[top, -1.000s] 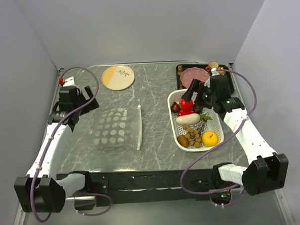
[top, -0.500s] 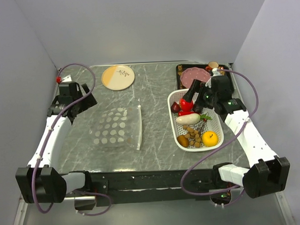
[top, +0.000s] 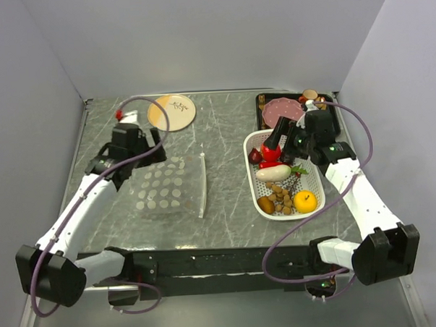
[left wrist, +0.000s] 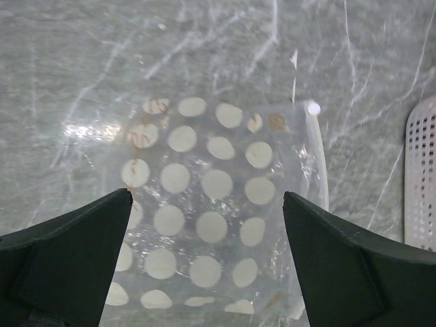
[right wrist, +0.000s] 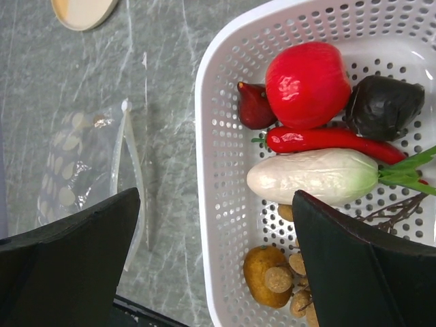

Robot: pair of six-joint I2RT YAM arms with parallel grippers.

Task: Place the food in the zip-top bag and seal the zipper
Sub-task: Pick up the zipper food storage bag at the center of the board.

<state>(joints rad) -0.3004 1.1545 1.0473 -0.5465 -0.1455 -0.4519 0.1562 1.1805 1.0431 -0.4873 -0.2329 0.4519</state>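
The zip-top bag (top: 163, 186) lies flat left of centre, its zipper (top: 202, 184) along its right edge. My left gripper (top: 151, 155) is open high above the bag's far left corner. In the left wrist view the dotted bag (left wrist: 204, 197) shows between the open jaws of that gripper (left wrist: 206, 199), with the zipper (left wrist: 317, 163) at the right. The food lies in a white basket (top: 248, 166): yellow fruit (top: 305, 200), brown oval (top: 266, 204), nuts (top: 282, 197), white-and-green vegetable (top: 273, 173), red pieces (top: 270, 152). My right gripper (top: 284, 142) hovers open and empty over the basket's far end (right wrist: 216, 194).
A beige and orange plate (top: 171, 112) sits at the back. A black tray (top: 260, 104) with a pink plate (top: 282, 110) stands behind the basket. The right wrist view shows a dark fruit (right wrist: 385, 105) beside the red tomato (right wrist: 308, 84). Grey walls close three sides.
My left arm has swung right from the far left wall to the bag's far left corner. The right arm, the bag and the food have not moved.
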